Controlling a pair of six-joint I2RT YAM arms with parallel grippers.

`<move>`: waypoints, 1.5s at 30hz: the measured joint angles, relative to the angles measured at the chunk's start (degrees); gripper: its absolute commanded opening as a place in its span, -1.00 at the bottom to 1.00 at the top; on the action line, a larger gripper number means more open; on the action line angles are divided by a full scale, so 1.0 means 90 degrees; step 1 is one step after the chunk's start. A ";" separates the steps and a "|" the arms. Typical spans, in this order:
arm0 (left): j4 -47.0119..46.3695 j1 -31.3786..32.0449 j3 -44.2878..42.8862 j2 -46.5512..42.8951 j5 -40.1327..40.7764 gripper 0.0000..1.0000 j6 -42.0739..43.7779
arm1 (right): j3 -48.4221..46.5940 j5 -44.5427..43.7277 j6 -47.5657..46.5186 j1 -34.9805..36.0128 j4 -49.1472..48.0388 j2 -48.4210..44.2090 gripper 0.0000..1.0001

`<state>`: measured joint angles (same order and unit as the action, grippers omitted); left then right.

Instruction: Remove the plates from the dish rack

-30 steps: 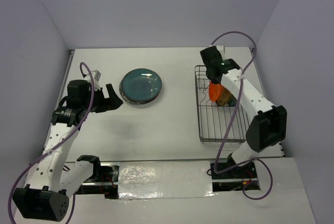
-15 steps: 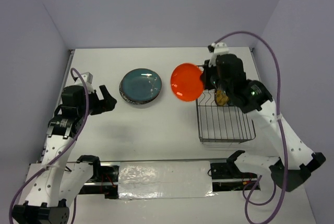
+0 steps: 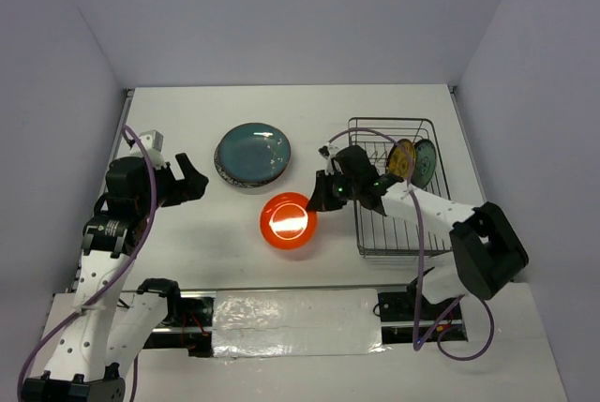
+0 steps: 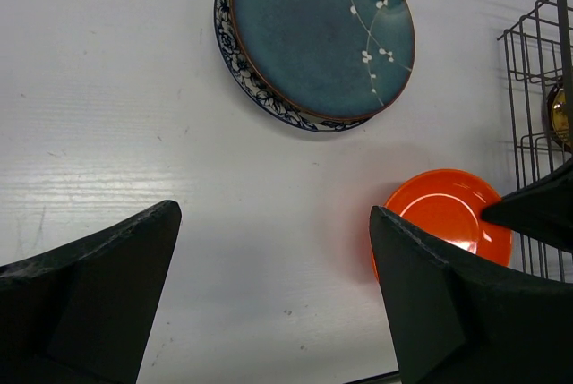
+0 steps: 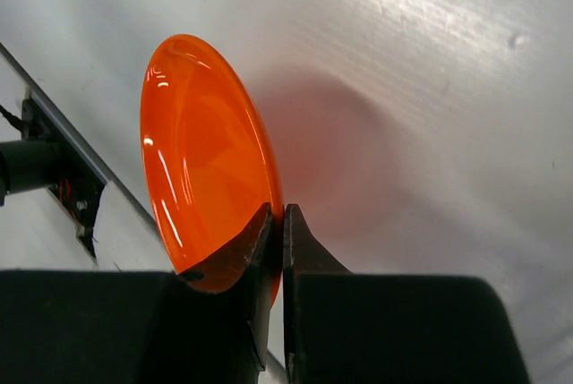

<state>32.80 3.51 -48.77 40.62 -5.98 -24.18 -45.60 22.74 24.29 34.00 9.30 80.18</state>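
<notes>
black and spread wide, the left hand (image 3: 192, 180) hovers empty over the left side of the tabletop (image 3: 187, 243), well apart from any plate. toward the far edge, left of centre, a dark teal plate (image 3: 253, 156) lies on top of a short stack; a blue-patterned rim (image 4: 235, 64) shows beneath it in the left wrist view. nearer the front edge, about mid-width, the orange plate (image 3: 289, 220) is out of the rack, tilted and casting a shadow on the tabletop; whether its low edge touches the surface i cannot tell. the right hand (image 3: 323, 194) is closed narrow on this plate's rim, a finger on each face. the step in hand looks like setting the orange plate down. to do it well, i would lower it until the free edge meets the tabletop, roll the wrist to lay it flat, and open the fingers only once it rests on its foot, since a glazed rim held this thinly could slip. at the right edge stands the dish rack (image 3: 360, 224), with a small patterned plate (image 3: 405, 160) upright at its far end; a teal disc beside it may be another.
</notes>
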 measured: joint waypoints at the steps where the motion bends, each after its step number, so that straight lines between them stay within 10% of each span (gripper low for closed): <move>1: 0.0000 0.0000 0.0005 0.0000 0.0000 0.99 0.0000 | 0.0000 0.0056 0.0034 0.0000 -0.0206 0.0146 -0.79; 5: -0.0005 0.0000 0.0005 0.0000 0.0000 0.99 0.0002 | -0.0002 0.0194 0.0204 0.0005 -0.0862 0.0605 -0.13; 11: -0.0005 0.0000 0.0005 0.0010 -0.0002 0.99 0.0002 | -0.0046 -0.0061 0.0109 0.0119 -0.0862 0.0733 0.10; 15: -0.0005 0.0000 0.0005 0.0010 -0.0002 0.99 0.0002 | -0.0323 -0.1115 -0.0126 0.0160 -0.0010 0.0270 0.74; 26: -0.0027 0.0002 0.0036 -0.0015 -0.0022 0.99 0.0002 | -0.2552 -0.5637 -0.1071 -0.1387 0.2873 -0.0952 0.65; 36: -0.0036 0.0019 0.0046 0.0151 -0.0124 0.99 0.0002 | -0.2125 -0.6300 -0.1858 -0.2346 0.3254 0.0170 0.47; 45: -0.0056 0.0019 0.0046 0.0185 -0.0202 0.99 0.0002 | -0.2059 -0.6336 -0.2025 -0.2516 0.3007 0.0525 -0.47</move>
<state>32.29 3.68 -48.36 42.28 -7.79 -24.16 -64.14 -34.28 6.07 11.35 36.36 84.90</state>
